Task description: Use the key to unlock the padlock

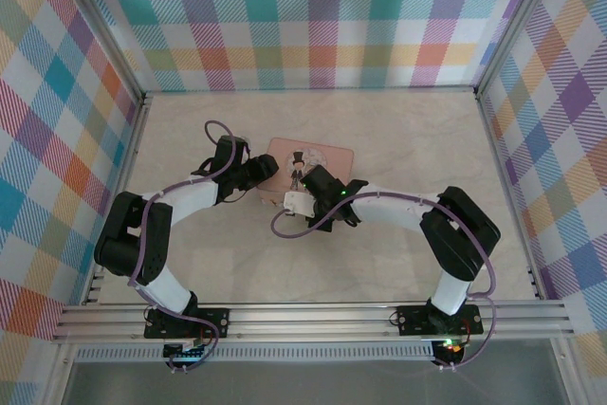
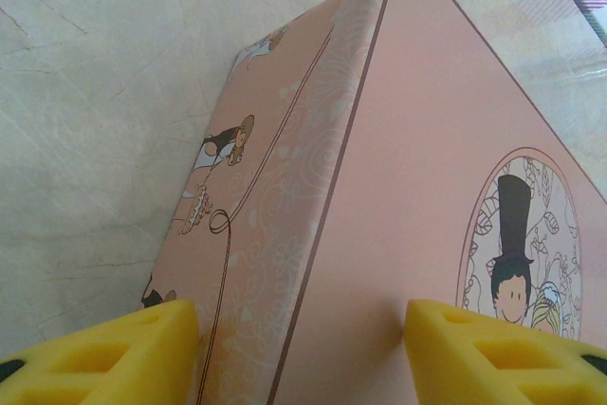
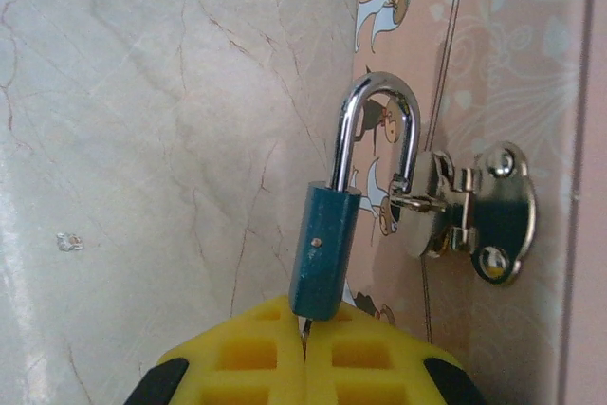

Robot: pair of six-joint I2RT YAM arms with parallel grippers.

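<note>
The padlock (image 3: 324, 253) has a teal body and a silver shackle (image 3: 379, 87). It hangs from the metal hasp (image 3: 474, 215) on the front wall of the pink tin (image 3: 493, 64). The shackle's right leg stands outside the body, hooked in the hasp's loop. My right gripper (image 3: 305, 339) is shut on the key (image 3: 306, 326), a thin sliver running up into the padlock's underside. My left gripper (image 2: 302, 329) holds the pink tin (image 2: 417, 187) at its left corner, one finger (image 2: 104, 348) against the side wall and the other on the lid. From above, both grippers (image 1: 261, 171) (image 1: 302, 187) meet at the tin (image 1: 322, 154).
The tin lies flat in the middle of a pale marble-patterned table (image 1: 408, 130), boxed in by checkered walls (image 1: 313, 16) on three sides. An aluminium rail (image 1: 303, 315) runs along the near edge. A tiny shiny speck (image 3: 69, 242) lies on the table left of the padlock.
</note>
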